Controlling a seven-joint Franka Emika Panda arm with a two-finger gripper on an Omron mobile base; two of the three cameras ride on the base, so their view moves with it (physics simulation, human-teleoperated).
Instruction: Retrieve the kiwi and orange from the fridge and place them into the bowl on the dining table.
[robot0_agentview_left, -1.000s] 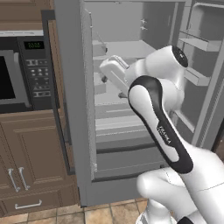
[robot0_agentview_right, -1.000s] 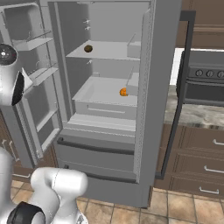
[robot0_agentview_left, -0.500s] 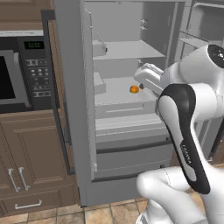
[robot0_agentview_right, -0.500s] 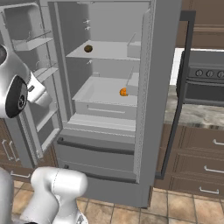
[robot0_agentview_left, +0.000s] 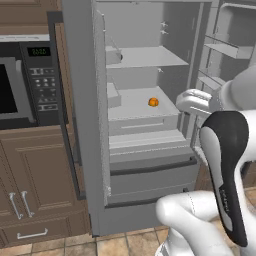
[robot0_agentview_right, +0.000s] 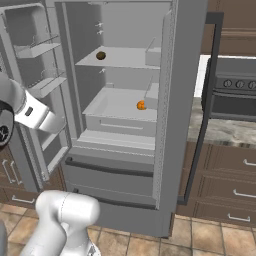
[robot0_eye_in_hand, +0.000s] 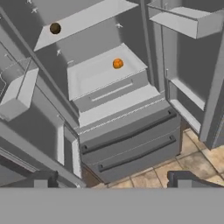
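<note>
Orange (robot0_eye_in_hand: 117, 64) sits in the open fridge (robot0_agentview_right: 120, 165) drawer tray; jaws spread wide, empty.

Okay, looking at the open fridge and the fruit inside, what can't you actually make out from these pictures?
- Kiwi: too small in the right base and hand views to show more than a dark ball.
- Orange: tiny; its surface is unreadable.
- Gripper: in the hand view, the bottom edge cuts it off below the tips.
- Fridge upper shelf: in the left base view, the near door hides its left part.

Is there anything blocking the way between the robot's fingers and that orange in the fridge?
Nothing visible does. Both fridge doors are open, and the orange sits alone in an open tray, with the open fingers pointed towards it.
</note>
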